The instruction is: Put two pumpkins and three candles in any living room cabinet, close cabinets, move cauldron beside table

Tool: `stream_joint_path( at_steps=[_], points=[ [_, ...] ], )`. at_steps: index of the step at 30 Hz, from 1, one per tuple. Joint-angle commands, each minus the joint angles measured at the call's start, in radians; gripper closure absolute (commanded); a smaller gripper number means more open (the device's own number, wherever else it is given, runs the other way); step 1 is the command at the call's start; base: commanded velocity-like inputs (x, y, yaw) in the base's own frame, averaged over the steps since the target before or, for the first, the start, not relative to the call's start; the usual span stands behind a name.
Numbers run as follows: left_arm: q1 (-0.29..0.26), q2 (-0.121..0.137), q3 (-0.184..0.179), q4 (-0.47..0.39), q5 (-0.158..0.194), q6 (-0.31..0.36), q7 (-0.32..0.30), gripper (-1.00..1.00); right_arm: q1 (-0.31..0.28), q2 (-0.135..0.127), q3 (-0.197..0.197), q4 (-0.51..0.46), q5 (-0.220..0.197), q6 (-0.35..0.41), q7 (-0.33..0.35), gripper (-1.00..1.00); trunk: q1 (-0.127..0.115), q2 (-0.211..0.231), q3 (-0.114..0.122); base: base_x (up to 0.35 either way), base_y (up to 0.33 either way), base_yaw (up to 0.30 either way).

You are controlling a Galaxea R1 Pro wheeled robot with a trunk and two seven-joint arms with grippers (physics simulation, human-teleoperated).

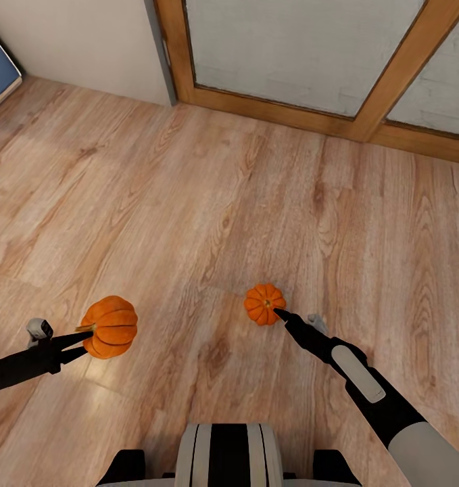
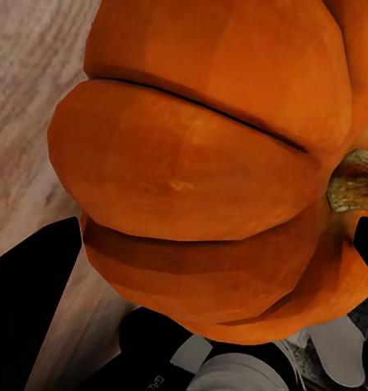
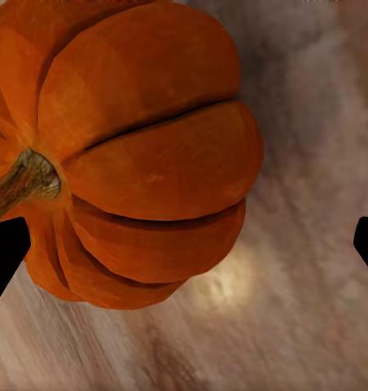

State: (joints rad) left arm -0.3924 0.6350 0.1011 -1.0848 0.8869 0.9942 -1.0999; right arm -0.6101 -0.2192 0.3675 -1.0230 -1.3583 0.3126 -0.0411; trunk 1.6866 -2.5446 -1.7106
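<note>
Pumpkins: one (image 1: 109,327) sits clamped in the left gripper (image 1: 82,336) above the floor (image 1: 209,196), the other (image 1: 264,304) on it between the spread right gripper (image 1: 280,314) fingers, both likely light, rigid, smooth-ribbed, best pinched across the belly.

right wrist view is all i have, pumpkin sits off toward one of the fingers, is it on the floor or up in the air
Observer: In the head view the right pumpkin looks to rest on the wooden floor, stem up, with the right fingers open and one tip at its near edge.
Operator: what's the left arm got
Observer: The left fingers grip the left pumpkin, which lies tipped on its side with the stem toward them.
Operator: what's ahead of me
Observer: A wood-framed glass door stands past the floor, with a pale wall to its left.
</note>
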Motion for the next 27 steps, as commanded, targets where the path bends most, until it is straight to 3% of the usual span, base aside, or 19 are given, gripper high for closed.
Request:
stream_joint_path(
  at_steps=[1, 7, 27],
  points=[
    [0.0, 0.0, 0.0, 0.0, 0.001, 0.005, -0.002, 1.0, 0.0, -0.001, 0.002, -0.001, -0.008, 0.0, -0.004, -1.0, 0.0, 0.0, -0.004, 0.0, 0.0, 0.0],
    [0.0, 0.0, 0.0, 0.0, 0.001, 0.005, -0.002, 1.0, 0.0, -0.002, 0.002, -0.002, -0.008, 0.0, -0.003, -1.0, 0.003, -0.002, -0.024, 0.0, 0.0, 0.0],
    [0.0, 0.0, 0.002, 0.002, -0.002, 0.005, -0.002, 1.0, 0.0, 0.0, 0.002, -0.002, -0.008, 0.001, -0.003, -1.0, 0.003, -0.002, -0.024, 0.035, 0.01, 0.0]
  ],
)
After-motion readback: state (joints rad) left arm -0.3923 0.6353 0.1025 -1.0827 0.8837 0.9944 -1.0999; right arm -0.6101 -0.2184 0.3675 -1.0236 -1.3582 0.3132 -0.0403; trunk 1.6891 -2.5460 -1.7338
